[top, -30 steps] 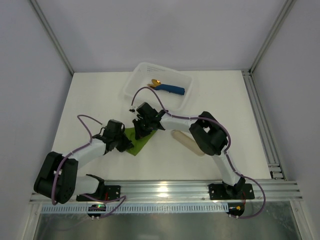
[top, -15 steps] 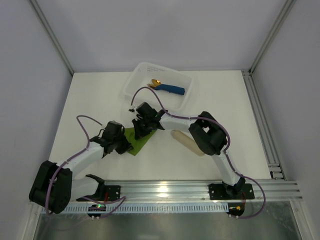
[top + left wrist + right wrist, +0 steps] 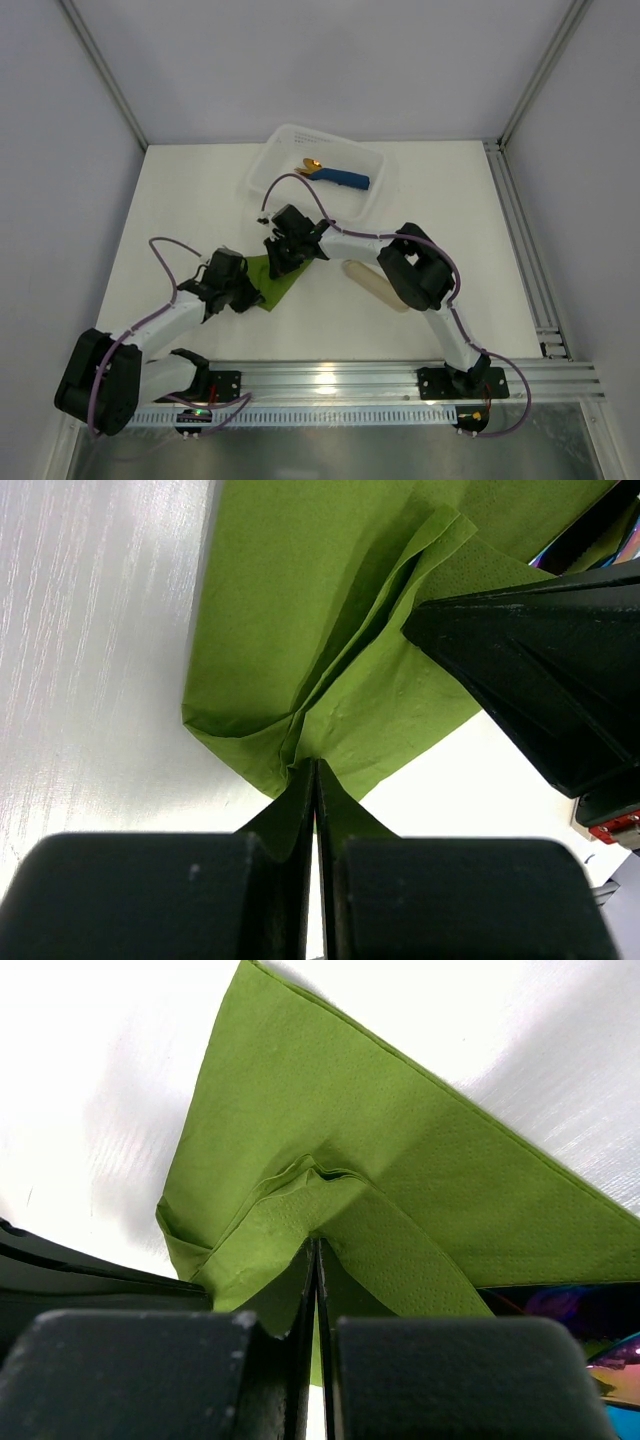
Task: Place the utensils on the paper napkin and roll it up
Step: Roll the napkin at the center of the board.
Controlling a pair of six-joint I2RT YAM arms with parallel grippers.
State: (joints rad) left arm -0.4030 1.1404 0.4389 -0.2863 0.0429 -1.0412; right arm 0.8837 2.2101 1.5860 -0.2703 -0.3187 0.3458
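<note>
- Paper napkin (image 3: 285, 285) lay on table (image 3: 190, 190), centre-near.
- Bin (image 3: 268, 160) sat at napkin's 1 o'clock, cutlery roll (image 3: 345, 180) inside.
- Oblong piece (image 3: 375, 283) at napkin's 3 o'clock, apart.
- Left gripper (image 3: 250, 298) pinched napkin's 8 o'clock edge, right gripper (image 3: 277, 262) its 12 o'clock edge.

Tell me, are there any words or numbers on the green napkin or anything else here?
None can be read.
The paper napkin is plain green, no print.
The clear tub and the blue roll inside it show no label.
A small red part at the edge of the left wrist view is too blurred to tell.
</note>
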